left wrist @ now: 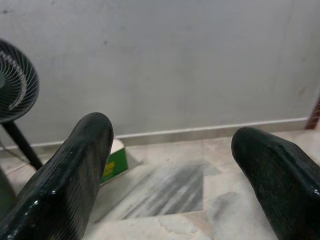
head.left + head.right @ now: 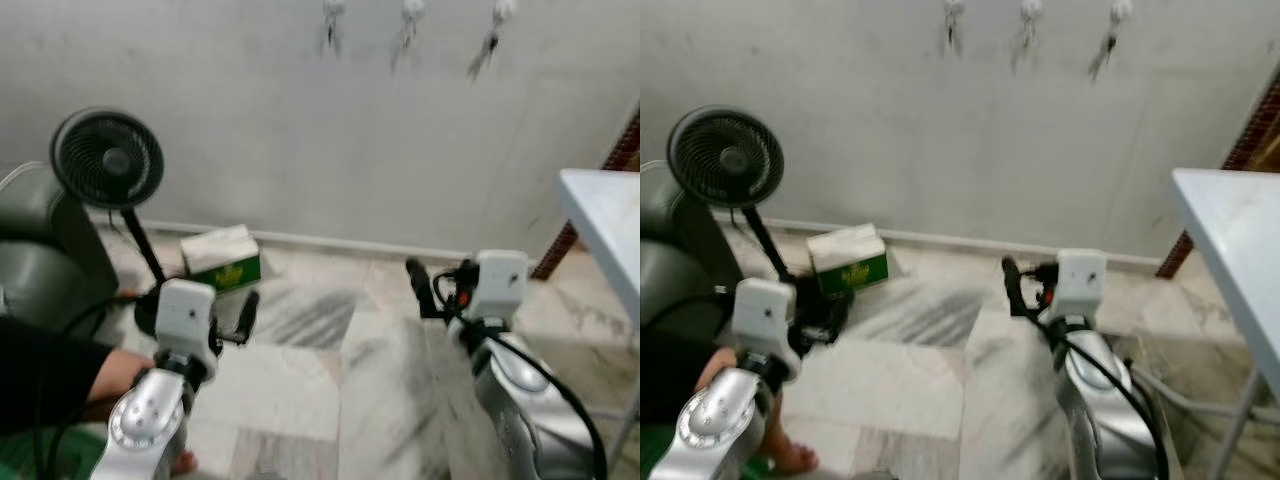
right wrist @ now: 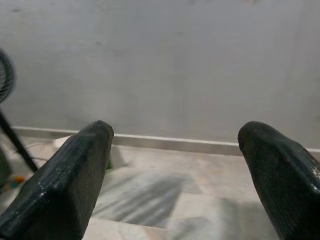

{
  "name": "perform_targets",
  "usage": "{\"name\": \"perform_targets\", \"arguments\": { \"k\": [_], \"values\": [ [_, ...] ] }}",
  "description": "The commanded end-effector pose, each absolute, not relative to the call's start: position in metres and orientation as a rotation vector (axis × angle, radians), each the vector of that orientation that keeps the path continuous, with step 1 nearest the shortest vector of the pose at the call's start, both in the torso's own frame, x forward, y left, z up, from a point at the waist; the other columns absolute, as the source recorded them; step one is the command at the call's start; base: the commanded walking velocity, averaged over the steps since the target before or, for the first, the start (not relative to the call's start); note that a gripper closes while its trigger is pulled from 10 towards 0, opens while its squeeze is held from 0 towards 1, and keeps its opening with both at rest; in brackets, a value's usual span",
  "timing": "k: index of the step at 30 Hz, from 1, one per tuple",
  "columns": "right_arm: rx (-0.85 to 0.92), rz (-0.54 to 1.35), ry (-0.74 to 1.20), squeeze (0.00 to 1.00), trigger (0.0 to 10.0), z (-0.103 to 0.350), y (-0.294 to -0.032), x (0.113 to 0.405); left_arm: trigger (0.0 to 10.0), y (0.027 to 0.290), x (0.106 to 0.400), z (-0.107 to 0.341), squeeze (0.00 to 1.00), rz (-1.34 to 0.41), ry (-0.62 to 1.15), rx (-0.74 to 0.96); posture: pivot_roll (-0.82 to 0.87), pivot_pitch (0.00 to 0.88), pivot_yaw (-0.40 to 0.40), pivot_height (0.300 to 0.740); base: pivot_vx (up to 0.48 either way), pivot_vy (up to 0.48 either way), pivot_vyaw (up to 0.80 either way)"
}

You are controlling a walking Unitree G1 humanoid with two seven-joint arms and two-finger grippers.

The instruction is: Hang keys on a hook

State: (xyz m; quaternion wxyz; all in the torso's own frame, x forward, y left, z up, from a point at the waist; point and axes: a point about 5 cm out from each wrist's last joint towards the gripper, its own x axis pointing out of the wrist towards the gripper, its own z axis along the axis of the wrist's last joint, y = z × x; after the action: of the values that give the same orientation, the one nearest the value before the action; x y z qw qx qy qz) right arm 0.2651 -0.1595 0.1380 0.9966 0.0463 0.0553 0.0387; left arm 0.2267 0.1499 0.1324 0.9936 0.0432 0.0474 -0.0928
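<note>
Three white hooks sit high on the grey wall, each with something small and dark hanging from it: the left hook, the middle hook and the right hook, whose bunch of keys shows most plainly. My left gripper is held well above the floor, open, with nothing between its fingers. My right gripper is at about the same height, well below the hooks. In the right wrist view it is open and holds nothing, facing the wall.
A black standing fan and a green and white box stand by the wall at the left. A dark green seat and a person's leg are at the far left. A white table juts in at the right, over marble floor.
</note>
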Motion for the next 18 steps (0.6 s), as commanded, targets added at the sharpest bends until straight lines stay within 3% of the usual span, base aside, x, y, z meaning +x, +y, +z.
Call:
{"name": "perform_targets", "arguments": {
  "k": [1,18],
  "values": [
    [0.102,0.091,0.091,0.0,10.0,0.1427,-0.1549,0.2664,10.0,0.1537,0.2267,0.1337,0.0,-0.174,0.092,0.104,0.12,0.014,-0.014,0.74,-0.341,0.0,0.0],
    [0.103,0.095,0.089,0.0,10.0,0.1423,-0.1533,0.2687,10.0,0.1535,0.2289,0.1341,0.0,-0.177,0.086,0.109,0.13,0.006,-0.014,0.74,-0.341,0.0,0.0]
  ]
}}
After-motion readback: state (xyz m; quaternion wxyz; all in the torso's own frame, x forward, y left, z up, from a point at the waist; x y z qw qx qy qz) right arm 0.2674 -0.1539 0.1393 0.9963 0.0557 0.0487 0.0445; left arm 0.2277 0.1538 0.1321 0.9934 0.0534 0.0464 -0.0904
